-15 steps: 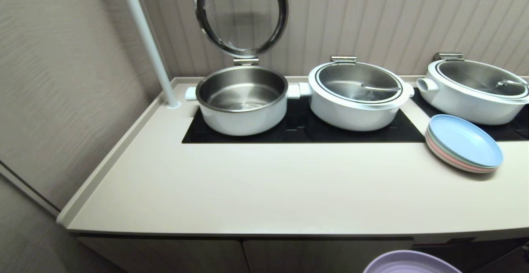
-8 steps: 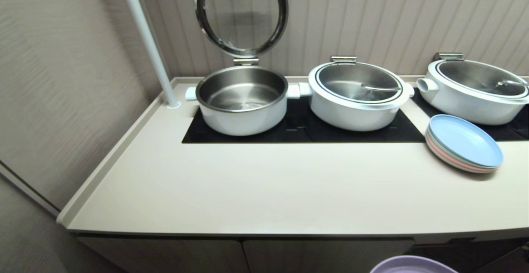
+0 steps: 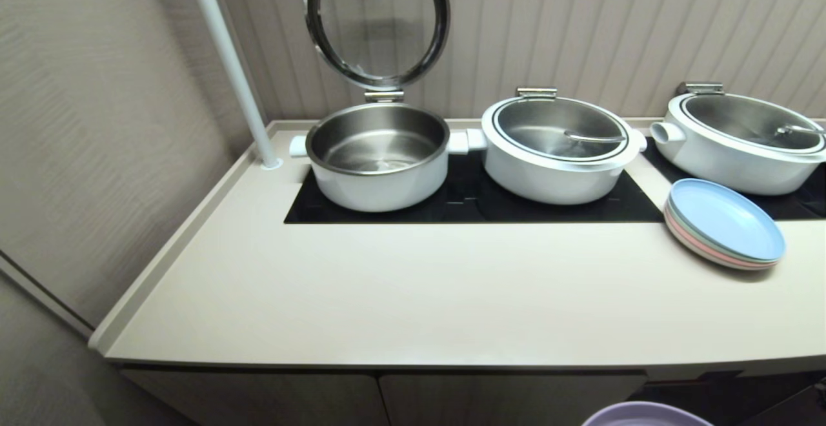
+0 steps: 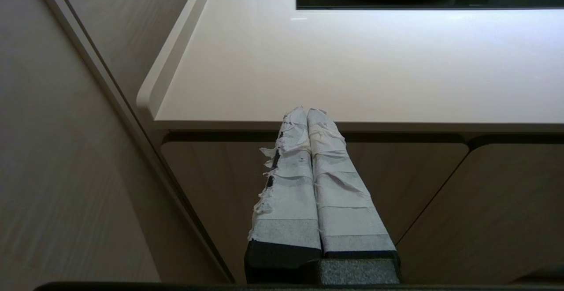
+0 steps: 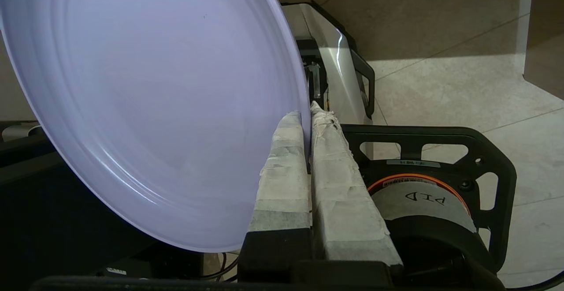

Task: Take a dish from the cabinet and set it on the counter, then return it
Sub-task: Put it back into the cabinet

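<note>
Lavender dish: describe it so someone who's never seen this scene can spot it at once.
Start at the cream counter with its three white pots; the dish is not on it, only peeking up below the front edge, right of centre. The right gripper is shut on its rim. Unlike the stacked plates, blue on top, it is single, pale lavender and held off the counter.

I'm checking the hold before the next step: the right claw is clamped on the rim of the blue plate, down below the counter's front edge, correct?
Not quite: the right claw grips the rim of the lavender dish, as the right wrist view shows. The blue plate tops the stack on the counter. The rest stands.
</note>
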You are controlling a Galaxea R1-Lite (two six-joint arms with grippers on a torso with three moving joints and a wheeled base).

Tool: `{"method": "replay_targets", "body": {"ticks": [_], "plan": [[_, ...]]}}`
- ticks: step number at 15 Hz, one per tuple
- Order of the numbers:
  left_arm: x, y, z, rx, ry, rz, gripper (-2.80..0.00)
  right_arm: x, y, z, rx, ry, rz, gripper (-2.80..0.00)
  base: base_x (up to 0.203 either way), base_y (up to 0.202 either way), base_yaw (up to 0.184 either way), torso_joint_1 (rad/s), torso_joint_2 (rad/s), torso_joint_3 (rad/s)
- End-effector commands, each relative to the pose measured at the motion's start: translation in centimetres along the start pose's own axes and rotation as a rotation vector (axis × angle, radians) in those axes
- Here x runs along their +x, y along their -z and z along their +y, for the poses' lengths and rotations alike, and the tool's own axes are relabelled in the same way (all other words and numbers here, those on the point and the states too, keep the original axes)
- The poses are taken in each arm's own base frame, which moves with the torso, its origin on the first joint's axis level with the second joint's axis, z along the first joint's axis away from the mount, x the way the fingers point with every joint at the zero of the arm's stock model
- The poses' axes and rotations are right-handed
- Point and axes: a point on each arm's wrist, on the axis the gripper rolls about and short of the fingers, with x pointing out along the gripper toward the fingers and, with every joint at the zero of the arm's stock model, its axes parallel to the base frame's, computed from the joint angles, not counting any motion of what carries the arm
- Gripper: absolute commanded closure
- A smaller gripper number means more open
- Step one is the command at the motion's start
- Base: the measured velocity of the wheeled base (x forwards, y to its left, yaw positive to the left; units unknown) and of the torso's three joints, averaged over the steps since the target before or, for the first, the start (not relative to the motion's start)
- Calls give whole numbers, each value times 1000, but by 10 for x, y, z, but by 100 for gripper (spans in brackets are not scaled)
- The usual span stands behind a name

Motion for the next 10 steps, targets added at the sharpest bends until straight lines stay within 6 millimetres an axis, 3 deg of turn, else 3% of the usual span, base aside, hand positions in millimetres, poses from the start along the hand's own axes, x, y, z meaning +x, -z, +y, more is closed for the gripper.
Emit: {"method": "replay_targets", "body": {"ticks": [1, 10], "plan": [[0, 0, 0, -1, 0, 0, 0, 0, 1, -1, 3, 0, 1, 0, 0, 0, 0, 0, 0, 0], [0, 0, 0, -1, 0, 0, 0, -1, 2, -1, 5, -3, -4, 0, 0, 0, 0, 0, 0, 0]]}}
